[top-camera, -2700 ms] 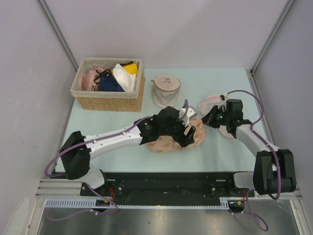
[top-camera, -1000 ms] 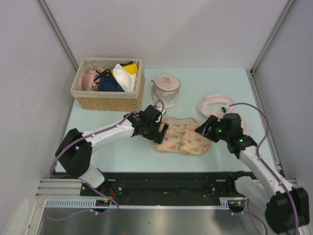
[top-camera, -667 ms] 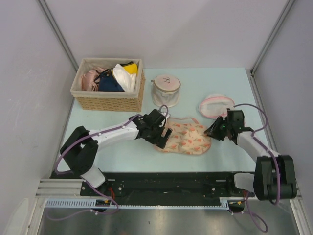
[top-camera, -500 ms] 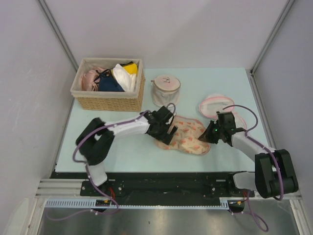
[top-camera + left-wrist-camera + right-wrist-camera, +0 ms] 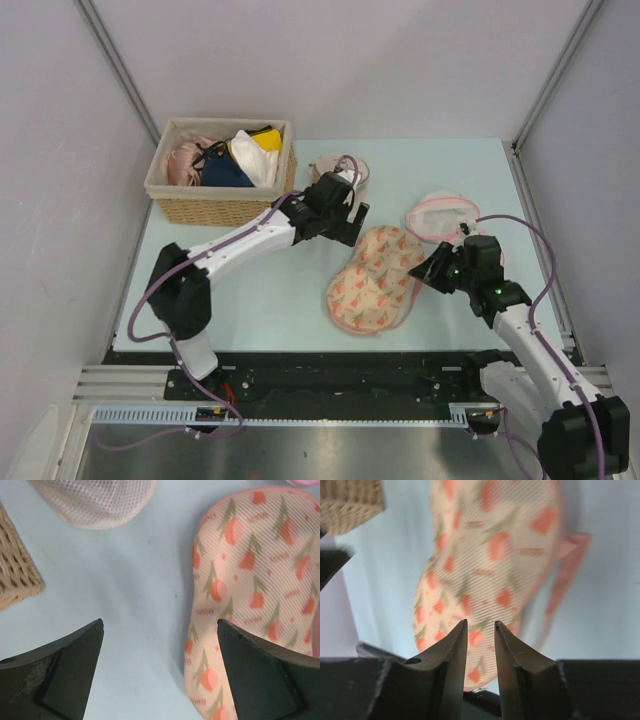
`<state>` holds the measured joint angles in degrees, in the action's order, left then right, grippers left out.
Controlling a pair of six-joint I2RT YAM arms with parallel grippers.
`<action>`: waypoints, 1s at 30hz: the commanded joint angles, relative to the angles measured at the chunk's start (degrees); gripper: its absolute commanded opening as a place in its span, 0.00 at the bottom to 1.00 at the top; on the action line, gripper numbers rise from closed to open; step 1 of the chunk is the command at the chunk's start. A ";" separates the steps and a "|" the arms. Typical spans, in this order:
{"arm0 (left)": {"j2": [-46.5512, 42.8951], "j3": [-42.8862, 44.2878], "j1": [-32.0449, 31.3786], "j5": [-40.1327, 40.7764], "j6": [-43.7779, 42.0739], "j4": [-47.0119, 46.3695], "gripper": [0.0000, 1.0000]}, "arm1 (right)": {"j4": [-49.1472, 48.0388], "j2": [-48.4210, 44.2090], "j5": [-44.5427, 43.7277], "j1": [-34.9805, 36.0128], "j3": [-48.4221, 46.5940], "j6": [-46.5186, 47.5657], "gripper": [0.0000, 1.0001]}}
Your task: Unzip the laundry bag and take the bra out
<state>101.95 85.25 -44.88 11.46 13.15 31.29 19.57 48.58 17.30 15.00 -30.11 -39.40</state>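
The laundry bag (image 5: 377, 279) lies flat on the worktop (image 5: 250, 290), mid-front. The left gripper (image 5: 160, 670) hovers beside its far end, jaws wide and empty. The right gripper (image 5: 481, 630) sits at its right edge, jaws narrow, gripping nothing visible

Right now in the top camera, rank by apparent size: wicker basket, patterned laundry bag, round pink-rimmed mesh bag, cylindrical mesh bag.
1. Wicker basket, clearly largest.
2. Laundry bag.
3. Round pink-rimmed mesh bag.
4. Cylindrical mesh bag, unsure: the left arm hides most of it, so it may rival the round one.
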 commanded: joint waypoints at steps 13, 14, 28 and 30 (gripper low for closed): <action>-24.70 -27.51 -19.17 -4.89 -6.98 -2.54 0.95 | 8.81 -0.05 -5.70 8.55 -1.09 2.31 0.40; -24.52 -27.94 -19.88 -4.70 -8.04 -3.51 0.95 | 9.25 -1.11 -5.61 8.38 -1.53 2.31 0.44; -29.36 -46.85 -28.41 -4.00 -21.84 -38.22 0.89 | 17.78 -8.24 -7.37 7.23 -2.76 0.29 0.49; -27.69 -46.76 -30.60 -1.12 -21.76 -39.54 0.89 | 18.13 -8.15 -7.28 7.23 -2.85 0.20 0.50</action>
<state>71.79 37.56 -72.75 5.04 -4.64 1.21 35.86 40.84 10.81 22.35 -30.57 -38.17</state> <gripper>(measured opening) 0.888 0.488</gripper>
